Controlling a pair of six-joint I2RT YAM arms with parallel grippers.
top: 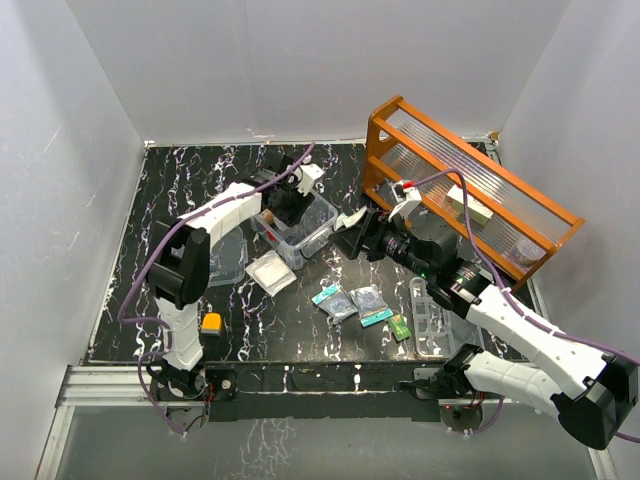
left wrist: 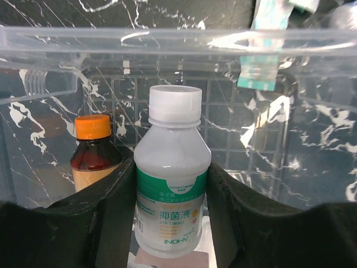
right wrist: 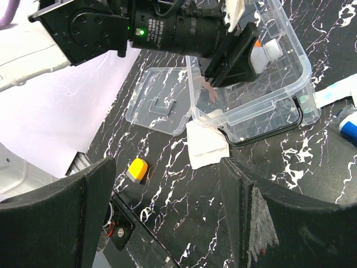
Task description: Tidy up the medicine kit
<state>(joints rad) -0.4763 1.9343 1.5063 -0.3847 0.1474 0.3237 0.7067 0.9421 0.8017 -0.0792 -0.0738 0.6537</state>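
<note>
Clamping white bottle (left wrist: 172, 167) in medicine kit (left wrist: 111, 39), orange-cap bottle (left wrist: 93, 151) close beside

The left tool (right wrist: 237, 58) sits inside the clear box (right wrist: 268, 109), a clear lid (right wrist: 159, 103) lying flat beside it.

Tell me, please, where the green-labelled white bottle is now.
In the left wrist view, the white bottle stands inside the medicine kit, gripped by the left gripper, right of the orange-capped bottle.

Bright, even light, probably from overhead, washes the white walls (top: 300, 60) and leaves only soft shadows on the black marbled table (top: 170, 170). Glare streaks the rim of the clear box (left wrist: 178, 42). The white bottle (left wrist: 173, 184) is sharp, while the dark foreground of both wrist views is blurred.
</note>
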